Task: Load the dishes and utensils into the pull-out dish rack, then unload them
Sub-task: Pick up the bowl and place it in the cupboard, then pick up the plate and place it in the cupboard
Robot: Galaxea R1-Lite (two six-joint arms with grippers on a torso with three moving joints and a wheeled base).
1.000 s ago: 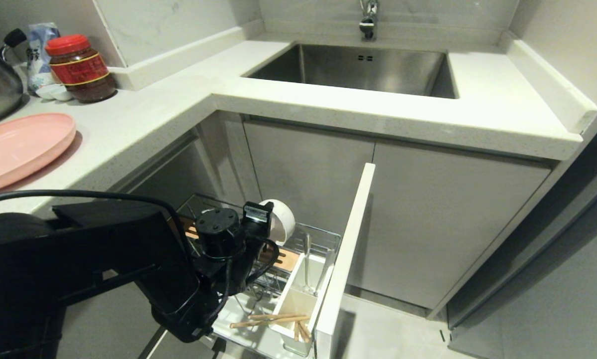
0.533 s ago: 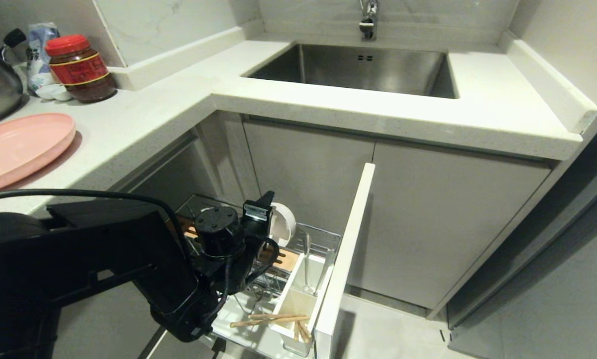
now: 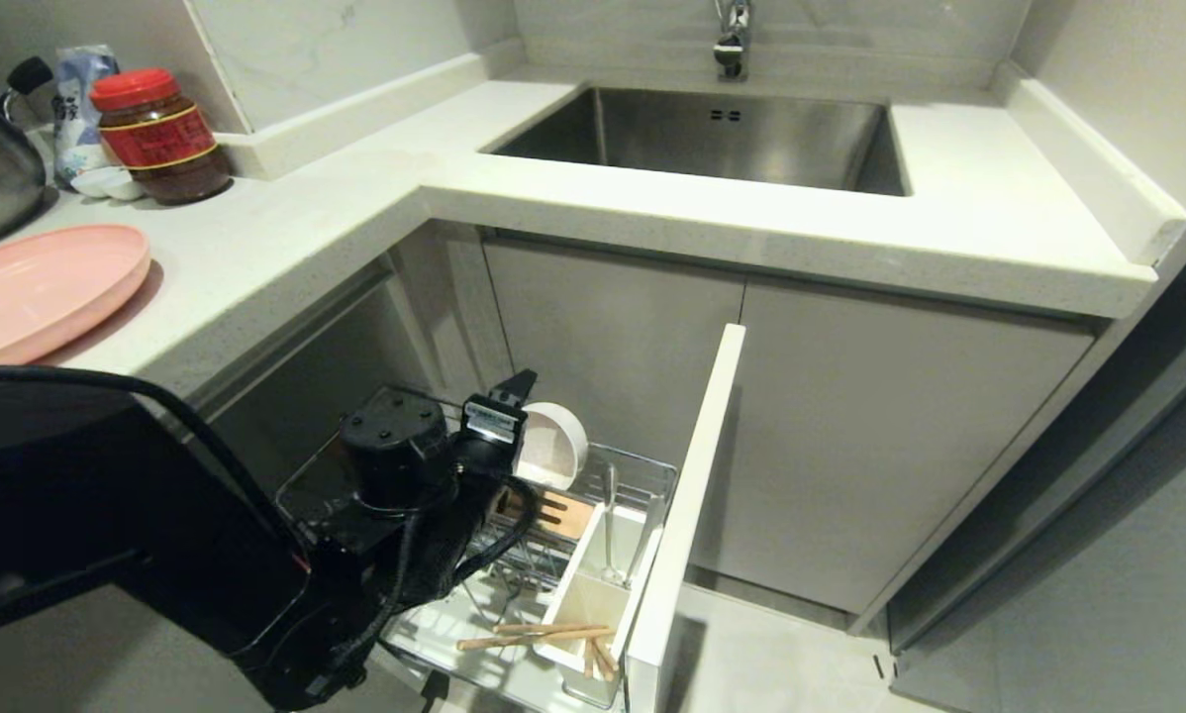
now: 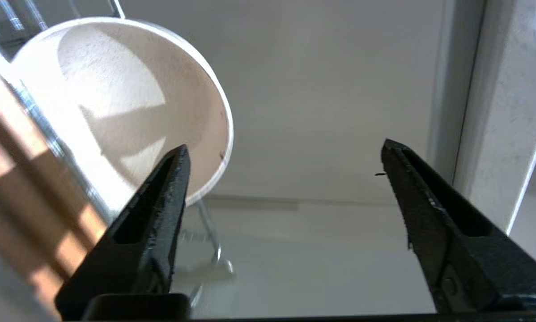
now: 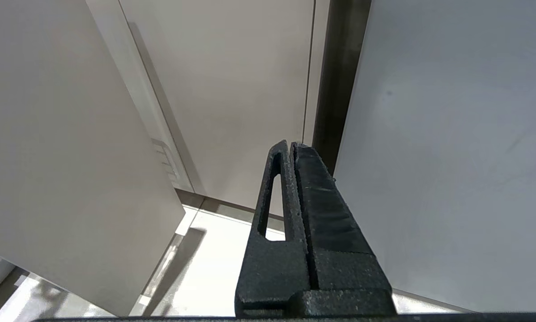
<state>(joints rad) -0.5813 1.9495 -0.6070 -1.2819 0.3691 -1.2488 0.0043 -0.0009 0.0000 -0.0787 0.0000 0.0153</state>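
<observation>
Bowl [image 3: 551, 446] stood on edge in the rack [image 3: 593, 515], free of the wide-open left hand [image 4: 283, 176] beside it; likely light, stiff, smooth and breakable, best pinched across its rim.

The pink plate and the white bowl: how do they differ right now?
The pink plate lies flat on the countertop; the white bowl stands on edge down in the pull-out dish rack. The plate is wide and shallow, the bowl smaller and deeper. The plate is far from the left gripper, which is beside the bowl, jaws open, holding nothing. Both are round and plain.
</observation>
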